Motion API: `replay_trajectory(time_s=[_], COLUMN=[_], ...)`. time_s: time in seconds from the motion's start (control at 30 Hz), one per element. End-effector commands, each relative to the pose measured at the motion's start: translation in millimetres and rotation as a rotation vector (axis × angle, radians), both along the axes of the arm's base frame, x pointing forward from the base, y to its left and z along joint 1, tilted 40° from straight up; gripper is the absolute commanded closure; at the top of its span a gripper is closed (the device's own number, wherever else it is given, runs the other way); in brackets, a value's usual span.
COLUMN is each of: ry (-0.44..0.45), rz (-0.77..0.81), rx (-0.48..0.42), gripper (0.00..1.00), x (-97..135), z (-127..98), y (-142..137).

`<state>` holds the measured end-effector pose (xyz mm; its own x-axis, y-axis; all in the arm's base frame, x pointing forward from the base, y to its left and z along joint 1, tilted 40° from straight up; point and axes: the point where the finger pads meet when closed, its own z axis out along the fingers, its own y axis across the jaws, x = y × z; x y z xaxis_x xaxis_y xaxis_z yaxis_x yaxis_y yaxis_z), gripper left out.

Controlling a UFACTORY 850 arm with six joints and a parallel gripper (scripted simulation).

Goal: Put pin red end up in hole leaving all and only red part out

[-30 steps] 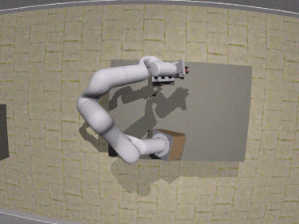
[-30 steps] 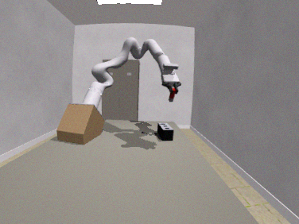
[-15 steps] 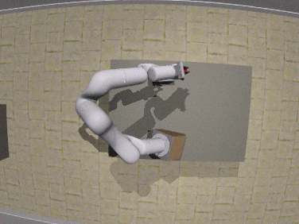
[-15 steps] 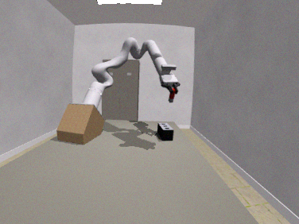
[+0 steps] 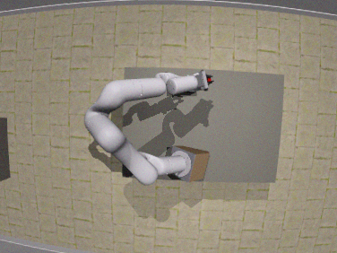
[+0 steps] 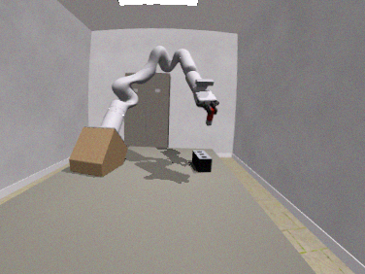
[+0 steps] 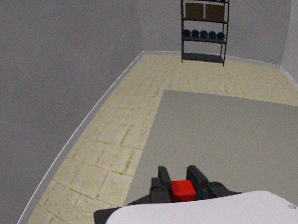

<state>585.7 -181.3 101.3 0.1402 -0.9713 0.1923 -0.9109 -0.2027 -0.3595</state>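
The claw (image 6: pixel 211 115) grips the pin (image 6: pixel 211 117) high above the block (image 6: pixel 202 161), near the mat's (image 5: pixel 251 135) edge.

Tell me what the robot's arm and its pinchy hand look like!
The arm is smooth, glossy white, made of fat rounded tubes joined at bulging elbows, with no cables or markings showing. It grows out of a tan wedge-shaped base. The gripper is dark, almost black, with two short blocky fingers.
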Motion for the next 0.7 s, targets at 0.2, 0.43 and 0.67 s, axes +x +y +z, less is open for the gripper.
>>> replay_trajectory(time_s=[0.2, 0.43, 0.67], ry=[0.061, 0.031, 0.031], rz=[-0.108, -0.117, -0.117], rx=[-0.262, -0.304, -0.304], gripper=[1.0, 1.0, 1.0], x=[1.2, 0.6, 0.6], z=[0.9, 0.9, 0.9], y=[-0.2, -1.2, -1.2])
